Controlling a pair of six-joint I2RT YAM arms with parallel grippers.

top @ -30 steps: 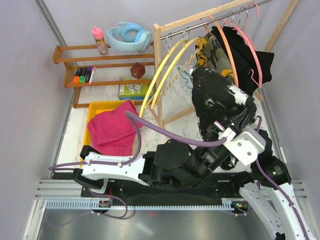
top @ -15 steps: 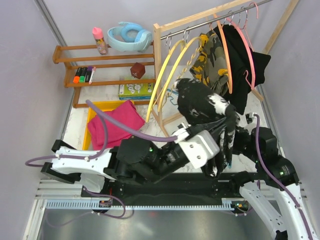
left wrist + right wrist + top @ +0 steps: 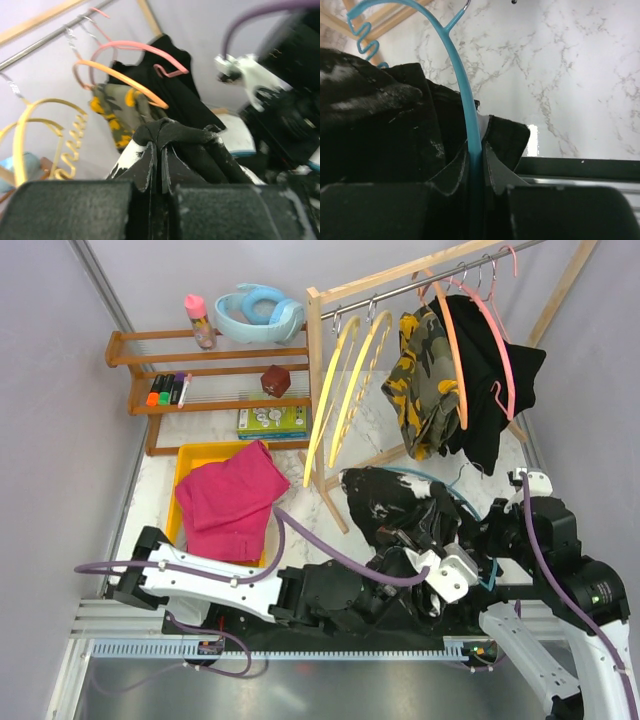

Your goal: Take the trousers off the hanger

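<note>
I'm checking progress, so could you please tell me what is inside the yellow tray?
Magenta trousers lie crumpled in the yellow tray, covering most of it. Anything beneath them is hidden by the cloth.

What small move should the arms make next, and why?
Probably the left gripper should draw the speckled black trousers sideways, away from the blue hanger. It is shut on the cloth, the right gripper is shut on the hanger, and the cloth is not yet free of it.
</note>
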